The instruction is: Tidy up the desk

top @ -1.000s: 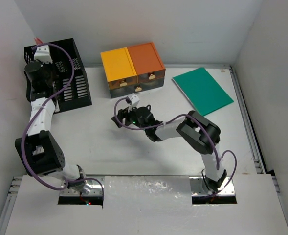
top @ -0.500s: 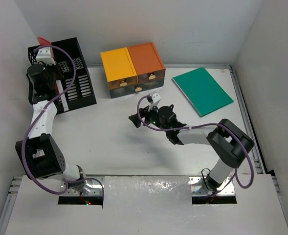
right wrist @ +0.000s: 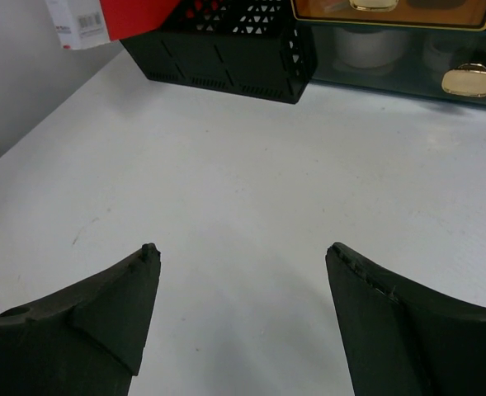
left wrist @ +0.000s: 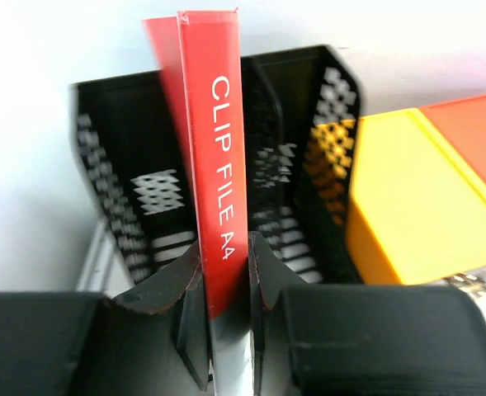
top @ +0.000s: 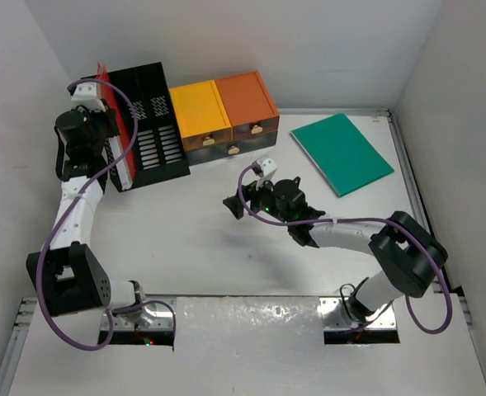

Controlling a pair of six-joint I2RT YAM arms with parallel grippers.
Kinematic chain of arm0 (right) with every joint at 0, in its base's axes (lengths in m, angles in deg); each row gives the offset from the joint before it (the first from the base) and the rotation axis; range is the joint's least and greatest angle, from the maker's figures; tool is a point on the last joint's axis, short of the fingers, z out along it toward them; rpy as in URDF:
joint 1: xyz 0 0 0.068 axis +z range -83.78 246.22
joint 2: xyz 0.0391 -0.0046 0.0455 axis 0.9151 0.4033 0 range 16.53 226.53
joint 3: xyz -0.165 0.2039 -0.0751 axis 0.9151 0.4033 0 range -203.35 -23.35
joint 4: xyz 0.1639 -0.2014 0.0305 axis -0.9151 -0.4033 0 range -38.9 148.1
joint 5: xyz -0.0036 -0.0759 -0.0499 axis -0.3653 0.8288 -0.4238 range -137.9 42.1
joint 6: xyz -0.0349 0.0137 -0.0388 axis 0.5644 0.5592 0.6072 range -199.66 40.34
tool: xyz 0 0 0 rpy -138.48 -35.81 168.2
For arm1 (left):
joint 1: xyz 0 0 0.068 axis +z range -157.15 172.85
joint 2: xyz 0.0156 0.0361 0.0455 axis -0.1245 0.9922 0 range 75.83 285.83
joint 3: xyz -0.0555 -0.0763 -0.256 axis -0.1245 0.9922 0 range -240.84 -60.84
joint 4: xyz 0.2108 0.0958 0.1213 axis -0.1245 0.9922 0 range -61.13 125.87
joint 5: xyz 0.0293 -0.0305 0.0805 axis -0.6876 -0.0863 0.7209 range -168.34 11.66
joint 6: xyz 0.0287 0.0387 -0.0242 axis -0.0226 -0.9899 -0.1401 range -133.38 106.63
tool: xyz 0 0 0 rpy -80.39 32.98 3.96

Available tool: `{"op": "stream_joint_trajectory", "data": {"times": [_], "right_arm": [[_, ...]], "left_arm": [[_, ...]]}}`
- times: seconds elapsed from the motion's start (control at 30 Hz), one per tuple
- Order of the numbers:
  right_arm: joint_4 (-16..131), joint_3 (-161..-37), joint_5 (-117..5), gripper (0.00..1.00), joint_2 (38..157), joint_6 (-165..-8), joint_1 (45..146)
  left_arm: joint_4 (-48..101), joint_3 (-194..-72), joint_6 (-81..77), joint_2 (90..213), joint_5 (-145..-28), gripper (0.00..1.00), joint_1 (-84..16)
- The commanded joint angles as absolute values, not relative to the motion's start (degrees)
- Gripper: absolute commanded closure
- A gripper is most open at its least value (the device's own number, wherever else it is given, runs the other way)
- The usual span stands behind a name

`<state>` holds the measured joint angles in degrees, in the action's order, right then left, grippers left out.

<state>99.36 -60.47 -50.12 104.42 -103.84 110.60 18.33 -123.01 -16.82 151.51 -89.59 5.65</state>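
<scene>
The desk (top: 185, 256) — a broad white tabletop filling the overhead view — carried its clutter along the upper edge of the frame: a black file rack (top: 153, 115) at upper left, a yellow-and-orange drawer unit (top: 224, 111) just beside it, and a green folder (top: 342, 153) at upper right. The left gripper (left wrist: 226, 268) was clamped on the lower spine of a red file (left wrist: 214, 140), held upright with its long axis vertical. The rack's open slots lay directly beyond it in the left wrist view, so the coming move looked to be a short push forward and down, with the left arm by far the nearer. White letters down the spine read "CLIP FILE A4". A white barcode sticker (right wrist: 82, 25) showed at upper left of the right wrist view, its print too small to read. The right gripper (right wrist: 243, 256) hung at mid-frame over bare desk — jaws spread wide, holding nothing.
</scene>
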Motion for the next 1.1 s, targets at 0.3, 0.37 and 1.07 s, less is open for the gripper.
{"op": "stream_joint_trajectory", "data": {"times": [0.3, 0.37, 1.07], "right_arm": [[98.6, -59.0, -49.0, 0.2, 100.4, -102.3, 110.3], [98.2, -58.9, -48.7, 0.2, 99.8, -102.0, 110.3], [95.5, -56.9, -46.1, 0.15, 97.9, -99.4, 109.3]], "left_arm": [[6.2, -118.6, -23.0, 149.8, -82.3, 1.0, 4.6], [3.9, -117.9, -23.9, 149.8, -81.3, 1.0, 4.6], [10.5, -123.7, -23.7, 158.5, -78.9, 1.0, 3.5]]}}
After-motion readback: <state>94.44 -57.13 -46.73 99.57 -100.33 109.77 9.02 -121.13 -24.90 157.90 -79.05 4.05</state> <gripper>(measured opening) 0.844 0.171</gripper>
